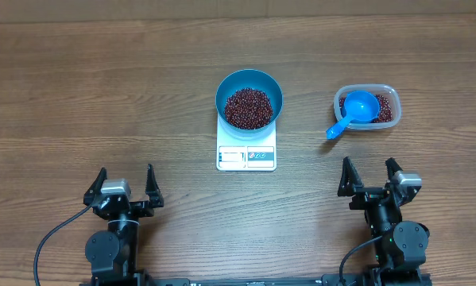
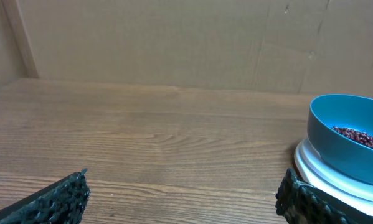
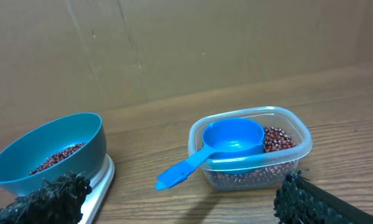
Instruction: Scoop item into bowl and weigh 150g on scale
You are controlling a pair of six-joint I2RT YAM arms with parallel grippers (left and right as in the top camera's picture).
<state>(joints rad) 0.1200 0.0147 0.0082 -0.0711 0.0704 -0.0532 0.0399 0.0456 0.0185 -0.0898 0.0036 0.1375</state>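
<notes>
your blue bowl (image 1: 224, 89) sits on the white scale (image 1: 246, 163), near the middle of the counter (image 1: 102, 95). it covers the back of the scale, so only the front strip shows, with the pale display (image 1: 232, 156) and the two round buttons (image 1: 261, 156). what the display reads is too small to tell.

inside the bowl lies a loose heap of dark red-brown beans (image 1: 249, 108). they cover the bottom and leave the upper blue wall bare all round. in both wrist views the heap lies well below the rim.

to the right of the scale, and apart from it, stands the clear rectangular tub (image 1: 396, 107). it holds more of the same beans, seen mostly along its right side and through its clear front wall. the small blue scoop (image 1: 360, 106) rests in the tub with its cup mouth up over the left part. its handle reaches out over the tub's front left corner, towards the front of the counter. the cup's inside shows plain blue.

your left hand (image 1: 126, 169) is near the front edge of the counter, left of the scale and well apart from it. its fingers are spread wide and hold nothing. your right hand (image 1: 369, 161) is near the front edge too, just in front of the tub. its fingers are likewise wide apart and touch neither the tub nor the scoop.
</notes>
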